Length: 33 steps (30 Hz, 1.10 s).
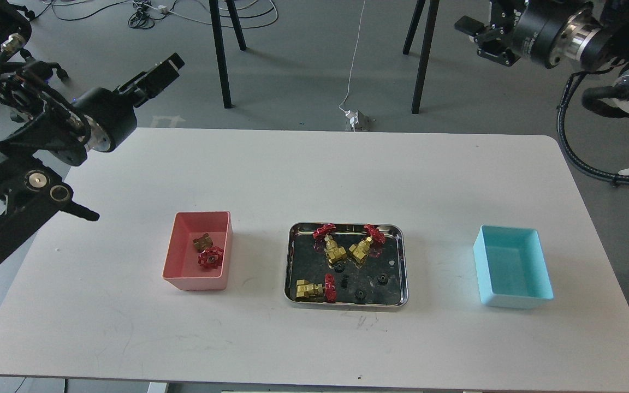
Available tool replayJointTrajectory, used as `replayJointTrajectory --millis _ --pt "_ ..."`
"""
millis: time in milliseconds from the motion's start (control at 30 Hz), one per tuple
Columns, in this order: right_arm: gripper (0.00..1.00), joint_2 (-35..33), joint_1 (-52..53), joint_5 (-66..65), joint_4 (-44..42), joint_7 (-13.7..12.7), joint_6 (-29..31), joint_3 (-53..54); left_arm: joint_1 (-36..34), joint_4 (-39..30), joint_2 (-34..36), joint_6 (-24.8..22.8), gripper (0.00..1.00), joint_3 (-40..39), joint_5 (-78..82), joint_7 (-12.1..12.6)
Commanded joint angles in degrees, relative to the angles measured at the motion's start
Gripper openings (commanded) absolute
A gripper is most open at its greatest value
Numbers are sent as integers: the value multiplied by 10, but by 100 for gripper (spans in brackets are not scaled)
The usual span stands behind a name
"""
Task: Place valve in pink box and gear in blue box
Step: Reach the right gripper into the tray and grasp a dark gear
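Nearest the camera on the white counter (314, 338) sits the steel tray (346, 301), at the middle. It holds three valves: one lying on its side at the near left corner (314, 288), and two at the far side, the left valve (330, 243) and the right valve (368, 243), their brass bodies leaning toward each other. Tiny black gears lie scattered on the tray floor, one (339, 267) just near of the pair, others toward the near right.

To the left, apart from the tray, the pink box (175, 256) contains one valve (208, 252), its red handwheel toward the near side. Well to the right, the blue box (511, 301) shows only its bare cyan floor.

The left end effector (170, 64) hangs above the counter's far left corner, too dark to tell whether it is spread. The right end effector (470, 27) hovers past the far right edge, its state likewise unclear.
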Motion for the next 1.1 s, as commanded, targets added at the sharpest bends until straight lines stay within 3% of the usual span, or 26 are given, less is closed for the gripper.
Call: replayJointTrajectory --millis 0,67,233,367,833,1067 --pt "98 28 46 -93 48 17 7 -134 -102 47 -2 -15 96 -4 -106 4" --pt "98 67 76 -128 50 32 8 -218 -155 80 -2 -17 96 -3 -124 4" --pt "98 144 119 -217 55 34 17 -375 -249 153 -3 -22 96 3 -134 4" --pt "99 192 130 -267 50 35 30 -454 -288 173 -4 -23 96 3 -155 4" --pt "97 316 129 -285 -41 65 40 -564 -310 174 -17 -22 96 3 -176 4" --pt "81 358 111 -286 -78 95 34 -586 -310 174 -17 -22 96 3 -176 4"
